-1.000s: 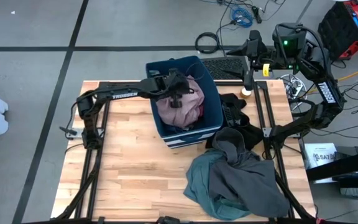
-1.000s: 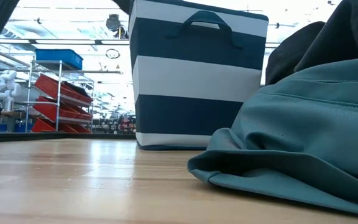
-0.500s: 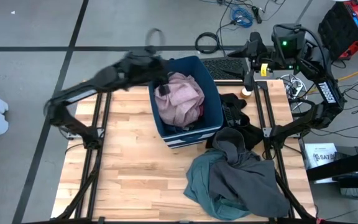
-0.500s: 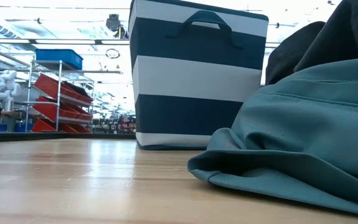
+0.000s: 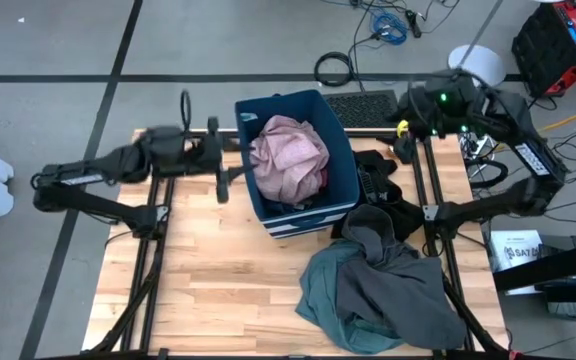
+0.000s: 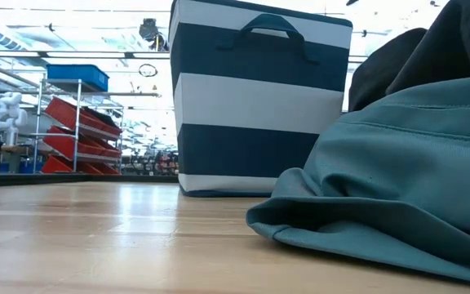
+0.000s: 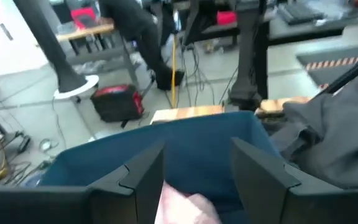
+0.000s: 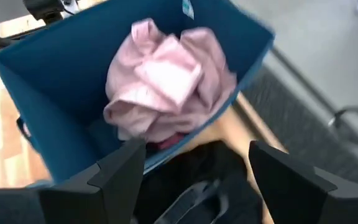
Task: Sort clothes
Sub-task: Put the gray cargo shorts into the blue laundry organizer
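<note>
While the high view takes in the whole table, it shows the bin [image 5: 298, 160] near the table's far edge with the pink garment [image 5: 288, 160] heaped inside it. The left gripper [image 5: 218, 170] hangs just beside the bin's left wall, fingers apart and holding nothing. The right gripper [image 5: 408, 125] is beyond the bin's right side, above the black garment [image 5: 376, 175] that lies against the bin. Nearer than the bin, on its right, the dark grey garment [image 5: 393, 270] lies over the grey-green garment [image 5: 318, 290] in one pile.

From the left wrist, the spread fingers [image 7: 145, 177] frame the bin's blue rim [image 7: 197, 134] and a corner of pink cloth [image 7: 185, 208], with room clutter beyond.

From the right wrist, the wide-open fingers [image 8: 120, 171] look down into the bin [image 8: 36, 124], where the pink garment [image 8: 160, 87] fills the middle and a sliver of red [image 8: 166, 142] shows beneath it; black cloth [image 8: 191, 180] lies outside the wall.

The low view shows the bin's striped side [image 6: 259, 98] and handle, with grey-green folds [image 6: 382, 180] in front; neither gripper appears there.
</note>
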